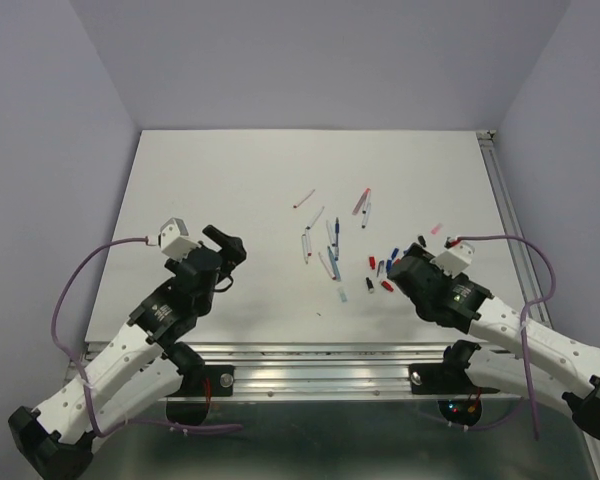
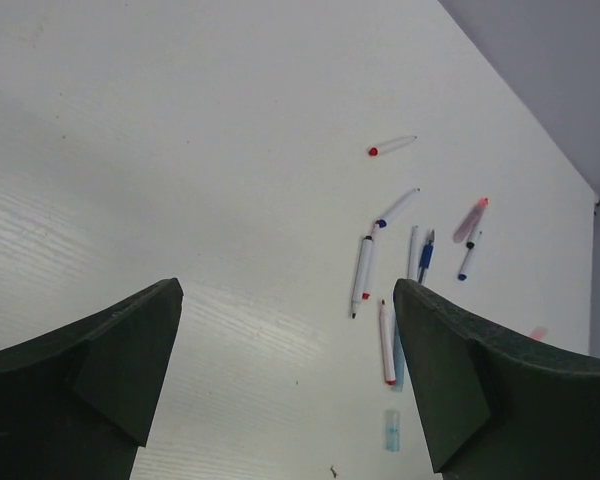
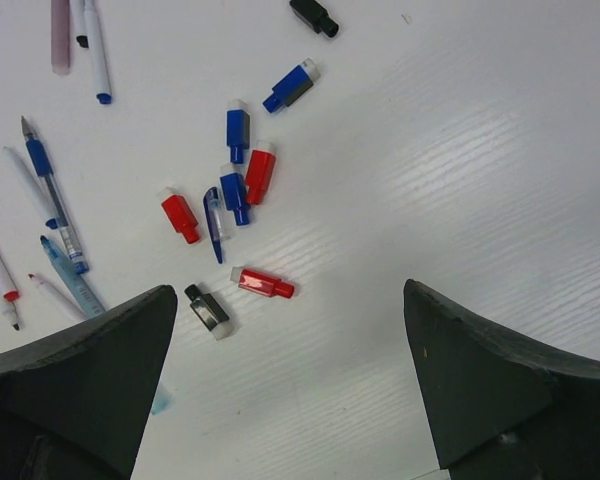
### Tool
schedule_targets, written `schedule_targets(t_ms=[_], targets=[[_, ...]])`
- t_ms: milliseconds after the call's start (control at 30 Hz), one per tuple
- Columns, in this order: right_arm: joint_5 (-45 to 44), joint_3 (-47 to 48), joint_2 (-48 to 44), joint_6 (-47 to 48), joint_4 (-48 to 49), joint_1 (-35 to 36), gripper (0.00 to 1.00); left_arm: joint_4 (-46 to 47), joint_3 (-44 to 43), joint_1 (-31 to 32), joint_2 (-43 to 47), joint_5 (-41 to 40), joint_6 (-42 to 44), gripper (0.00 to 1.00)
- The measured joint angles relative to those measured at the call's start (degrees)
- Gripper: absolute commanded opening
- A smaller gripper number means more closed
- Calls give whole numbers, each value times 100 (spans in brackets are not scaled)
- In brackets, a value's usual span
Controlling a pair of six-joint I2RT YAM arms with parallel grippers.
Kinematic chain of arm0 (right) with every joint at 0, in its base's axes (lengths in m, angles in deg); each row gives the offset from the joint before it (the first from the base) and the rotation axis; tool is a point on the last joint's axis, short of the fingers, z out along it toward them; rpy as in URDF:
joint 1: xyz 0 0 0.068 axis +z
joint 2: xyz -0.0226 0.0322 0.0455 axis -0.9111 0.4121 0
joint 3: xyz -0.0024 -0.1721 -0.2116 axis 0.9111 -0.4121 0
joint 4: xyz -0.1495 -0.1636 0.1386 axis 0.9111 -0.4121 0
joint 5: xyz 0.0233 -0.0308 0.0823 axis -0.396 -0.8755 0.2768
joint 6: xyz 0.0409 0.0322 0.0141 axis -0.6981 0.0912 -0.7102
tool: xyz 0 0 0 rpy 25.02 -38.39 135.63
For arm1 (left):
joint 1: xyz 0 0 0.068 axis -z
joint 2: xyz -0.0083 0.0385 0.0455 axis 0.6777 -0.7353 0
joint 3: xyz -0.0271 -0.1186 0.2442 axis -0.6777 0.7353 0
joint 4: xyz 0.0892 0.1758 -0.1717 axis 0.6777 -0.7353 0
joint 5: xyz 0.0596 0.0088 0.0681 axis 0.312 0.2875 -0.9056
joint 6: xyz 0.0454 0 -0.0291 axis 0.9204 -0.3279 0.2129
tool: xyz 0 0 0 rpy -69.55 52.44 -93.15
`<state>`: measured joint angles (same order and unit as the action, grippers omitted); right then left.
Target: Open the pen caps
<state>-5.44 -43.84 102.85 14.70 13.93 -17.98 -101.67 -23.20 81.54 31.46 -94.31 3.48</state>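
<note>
Left gripper (image 2: 288,300) is seen with jaws spread wide and nothing held, hung over bare table (image 1: 210,180), well apart from the pens (image 2: 362,270) scattered ahead and to its right. Right gripper (image 3: 288,295) is likewise spread wide and empty. The pen caps (image 3: 259,172), red, blue and black, are found lying loose on the table just ahead of the right fingers, beside the pens.

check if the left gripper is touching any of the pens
Apart. The top external view shows the left gripper open over bare table, with a clear gap to the nearest pen. Its wrist view shows nothing between its jaws.
</note>
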Motion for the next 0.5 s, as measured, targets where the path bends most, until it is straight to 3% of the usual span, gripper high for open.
schedule_targets(t_ms=[500], targets=[[-85,0,-48,568,673,0,100,46,0,0,-673,61,155,99]])
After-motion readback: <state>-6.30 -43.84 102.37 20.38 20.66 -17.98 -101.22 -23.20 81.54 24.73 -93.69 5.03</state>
